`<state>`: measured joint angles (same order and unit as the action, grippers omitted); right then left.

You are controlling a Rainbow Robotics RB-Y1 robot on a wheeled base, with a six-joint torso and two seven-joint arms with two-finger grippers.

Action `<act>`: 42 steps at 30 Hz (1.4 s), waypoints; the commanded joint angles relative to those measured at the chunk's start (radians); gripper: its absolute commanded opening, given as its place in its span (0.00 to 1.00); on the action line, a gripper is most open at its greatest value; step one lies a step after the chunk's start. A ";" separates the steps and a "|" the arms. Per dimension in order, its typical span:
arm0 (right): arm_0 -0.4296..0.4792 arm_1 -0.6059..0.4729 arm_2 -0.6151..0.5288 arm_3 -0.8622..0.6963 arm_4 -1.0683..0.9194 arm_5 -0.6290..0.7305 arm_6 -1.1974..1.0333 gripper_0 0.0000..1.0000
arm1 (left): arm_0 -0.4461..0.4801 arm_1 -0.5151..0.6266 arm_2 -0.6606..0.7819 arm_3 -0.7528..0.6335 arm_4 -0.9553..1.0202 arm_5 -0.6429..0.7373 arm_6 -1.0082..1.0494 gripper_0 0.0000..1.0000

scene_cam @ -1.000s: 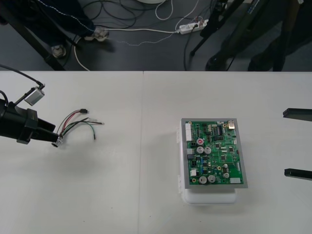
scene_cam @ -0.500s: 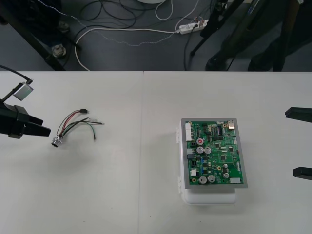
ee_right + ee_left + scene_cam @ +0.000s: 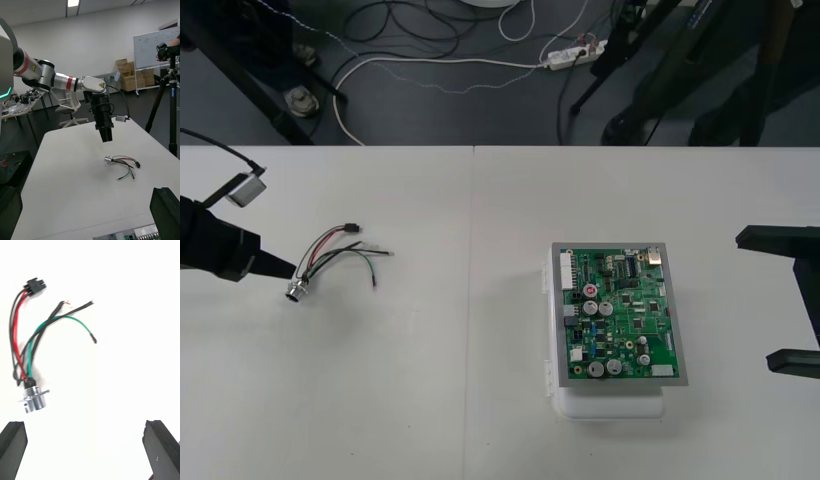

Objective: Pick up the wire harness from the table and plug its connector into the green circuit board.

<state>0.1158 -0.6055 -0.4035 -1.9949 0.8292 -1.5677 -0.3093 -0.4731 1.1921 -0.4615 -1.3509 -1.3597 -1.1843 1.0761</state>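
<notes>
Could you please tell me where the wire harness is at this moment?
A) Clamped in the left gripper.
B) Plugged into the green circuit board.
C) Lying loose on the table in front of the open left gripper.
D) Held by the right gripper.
C: the wire harness lies loose on the table, its socket just ahead of the left gripper, whose fingers stand wide apart with nothing between them.

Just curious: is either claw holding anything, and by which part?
Nothing. The left claw and right claw stand open; the red, black and green wire harness lies free on the light table.
</notes>
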 commanded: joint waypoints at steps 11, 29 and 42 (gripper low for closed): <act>-0.051 0.010 0.077 -0.064 0.045 -0.003 -0.056 1.00 | -0.053 0.001 -0.009 -0.240 -0.417 0.054 0.286 0.91; -0.093 0.010 0.072 -0.028 0.045 -0.003 -0.067 1.00 | -0.001 -0.197 0.066 -0.303 -0.837 -0.089 0.286 0.91; -0.099 0.012 0.072 -0.028 0.048 -0.003 -0.068 1.00 | 0.087 -0.385 0.135 -0.407 -1.236 -0.304 0.257 0.91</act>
<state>0.0369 -0.6040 -0.3378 -2.0209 0.8717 -1.5677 -0.3168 -0.4173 0.8668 -0.3628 -1.7309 -2.5231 -1.3837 1.4277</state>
